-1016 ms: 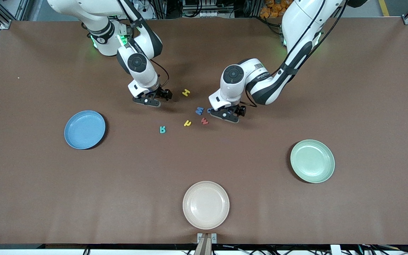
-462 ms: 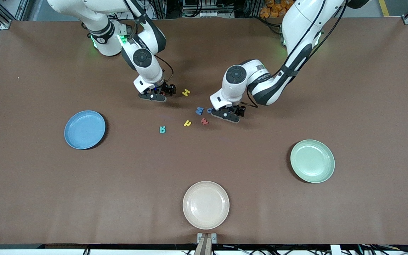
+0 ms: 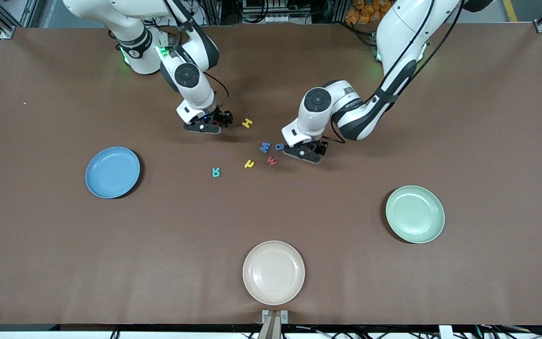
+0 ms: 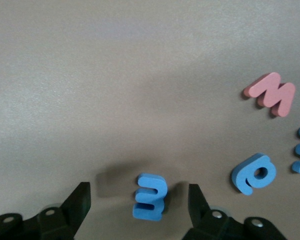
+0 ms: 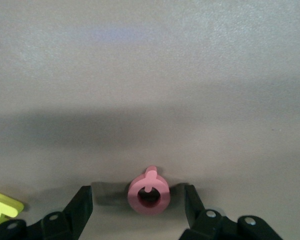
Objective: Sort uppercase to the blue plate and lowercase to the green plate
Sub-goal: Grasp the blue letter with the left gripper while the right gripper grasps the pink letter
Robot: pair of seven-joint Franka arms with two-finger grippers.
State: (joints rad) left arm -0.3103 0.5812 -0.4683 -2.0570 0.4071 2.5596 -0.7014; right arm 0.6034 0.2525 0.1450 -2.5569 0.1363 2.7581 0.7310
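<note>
Both grippers (image 4: 139, 202) (image 5: 138, 200) low, straddling letters

Matt foam-like letters, among them a red Q (image 5: 149, 194) and light-blue e (image 4: 151, 196), lie on a matt brown table (image 3: 393, 292); smooth plastic-looking blue plate (image 3: 112, 172).

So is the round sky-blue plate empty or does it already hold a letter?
Empty. The round sky-blue plate shows only its bare inside in the front view; the visible letters lie on the brown table.
</note>
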